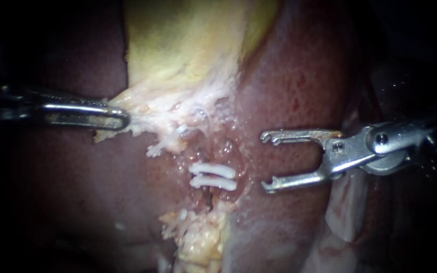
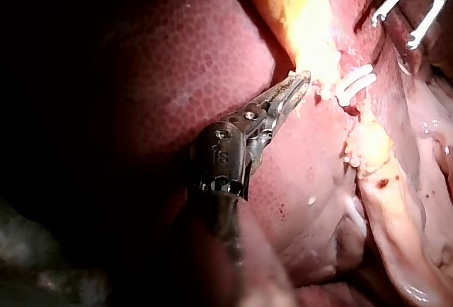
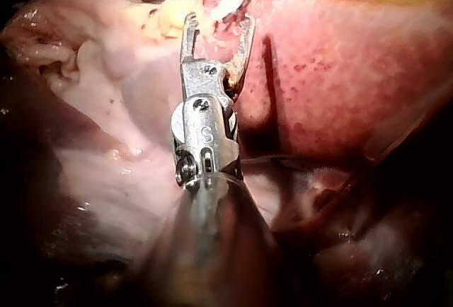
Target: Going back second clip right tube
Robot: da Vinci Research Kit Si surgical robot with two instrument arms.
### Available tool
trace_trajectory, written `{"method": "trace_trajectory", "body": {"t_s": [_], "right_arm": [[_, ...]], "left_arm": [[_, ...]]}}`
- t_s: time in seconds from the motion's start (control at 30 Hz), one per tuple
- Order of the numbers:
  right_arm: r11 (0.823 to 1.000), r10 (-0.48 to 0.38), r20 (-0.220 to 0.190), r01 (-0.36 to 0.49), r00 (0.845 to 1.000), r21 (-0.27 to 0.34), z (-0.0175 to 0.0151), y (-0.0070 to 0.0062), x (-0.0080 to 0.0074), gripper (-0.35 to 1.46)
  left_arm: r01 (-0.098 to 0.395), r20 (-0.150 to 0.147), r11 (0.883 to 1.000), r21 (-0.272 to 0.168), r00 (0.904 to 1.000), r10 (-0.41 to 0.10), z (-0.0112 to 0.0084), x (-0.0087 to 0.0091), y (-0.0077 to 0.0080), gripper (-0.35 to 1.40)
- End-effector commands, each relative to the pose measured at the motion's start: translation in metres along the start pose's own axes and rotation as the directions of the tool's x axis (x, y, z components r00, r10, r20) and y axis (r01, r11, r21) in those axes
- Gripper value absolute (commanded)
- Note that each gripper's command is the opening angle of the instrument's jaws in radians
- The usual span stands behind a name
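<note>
Two white clips (image 1: 212, 176) are seen on the tissue between the instruments, and the empty claw of the right instrument (image 1: 265, 162) is held spread just beside them.

At the left, the left instrument (image 1: 121, 119) is seen lying level. Its claw is pressed together on the frayed pale tissue (image 1: 153, 108) at the lower edge of the yellowish gallbladder (image 1: 188, 45), so this tissue is pinched and stretched toward the left. In the middle, below that edge, the clips are laid side by side, one just over the other, across a raw groove (image 1: 206, 199). The tube under them is hidden too much to be told. At the right, the two hooked tips of the spread claw are pointed at the clips but are apart from them, with nothing gripped, over the red liver (image 1: 299, 76).
</note>
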Motion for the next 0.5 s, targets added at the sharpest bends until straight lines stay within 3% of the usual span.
{"method": "trace_trajectory", "body": {"t_s": [0.03,0.2,0.5], "right_arm": [[1.000,-0.002,0.000,0.002,1.000,0.001,0.0000,0.0000,0.0000,0.50],[1.000,-0.001,0.000,0.001,1.000,0.001,-0.0002,0.0001,0.0001,0.50],[1.000,-0.011,-0.001,0.011,1.000,0.001,-0.0004,0.0001,0.0003,0.50]], "left_arm": [[-0.001,0.002,1.000,-0.006,1.0000,0.001,0.0004,-0.0001,-0.0001,-0.35],[-0.006,0.005,1.000,-0.014,1.0000,0.006,0.0016,-0.0006,-0.0003,-0.35],[-0.007,0.005,1.000,-0.016,1.0000,0.007,0.0016,-0.0007,-0.0004,-0.35]]}}
